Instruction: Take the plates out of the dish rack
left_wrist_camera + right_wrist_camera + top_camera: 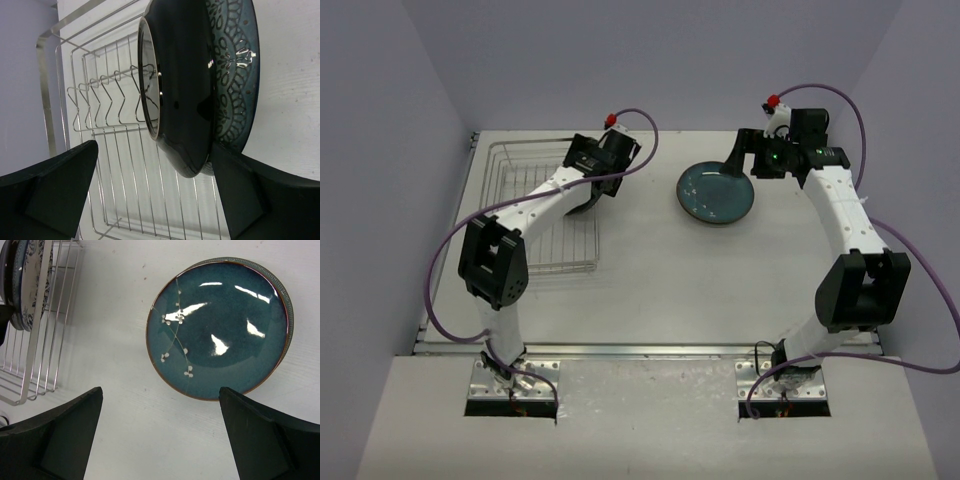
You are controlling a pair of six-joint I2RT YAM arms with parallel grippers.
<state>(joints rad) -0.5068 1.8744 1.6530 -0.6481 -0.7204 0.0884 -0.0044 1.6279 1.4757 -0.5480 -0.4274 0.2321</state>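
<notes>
One white table carries everything. On its far left part lies the dish rack, a silver wire grid with low sides. Two plates stand on edge at the rack's right end, pressed face to back: a dark glossy plate and, to its right in the left wrist view, a teal plate with an ornate pattern. The rest of the rack's bars are bare.

Right of the rack, far on the table and apart from it, a teal plate with white blossoms lies flat on top of a second plate, of which only a ribbed rim shows.

The left claw is spread wide at the standing pair, with the dark plate's rim between its fingers; whether either finger touches I cannot tell. The right claw is spread wide well above the stack, holding nothing.
</notes>
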